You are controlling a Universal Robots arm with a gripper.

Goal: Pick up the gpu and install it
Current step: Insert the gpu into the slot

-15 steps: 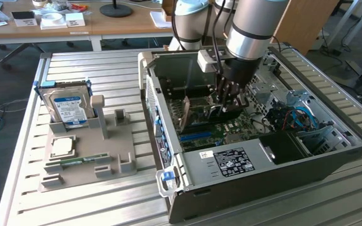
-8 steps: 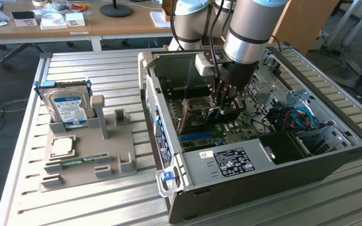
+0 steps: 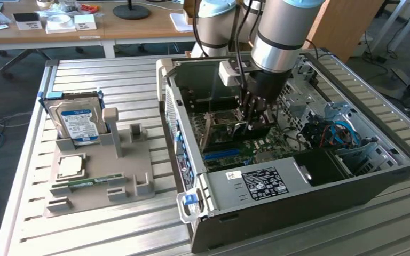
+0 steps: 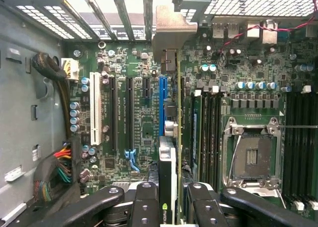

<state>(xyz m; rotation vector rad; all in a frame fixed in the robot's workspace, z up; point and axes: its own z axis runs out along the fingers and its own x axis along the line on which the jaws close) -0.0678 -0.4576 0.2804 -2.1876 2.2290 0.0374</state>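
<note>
Clamping the gpu (image 4: 167, 177) in the gripper (image 4: 171, 207), holding the thin dark card edge-on between black jointed fingers (image 4: 144, 207). Lining it along the blue slot (image 4: 162, 105) of the green motherboard (image 4: 144, 122); not telling whether seated. Reaching its grey metal bracket (image 4: 171, 33) up to the rear slot covers (image 4: 119, 13). Crowding close against memory slots (image 4: 206, 132). Leaving the hard drive (image 3: 77, 120) well apart, outside the case (image 3: 298, 197).

arm (image 3: 280, 37) near-vertical, wrist pointing straight down; end effector (image 3: 256, 124) fingers (image 4: 145, 204) pinched narrow on gpu (image 4: 167, 167), edge-on between them
</note>
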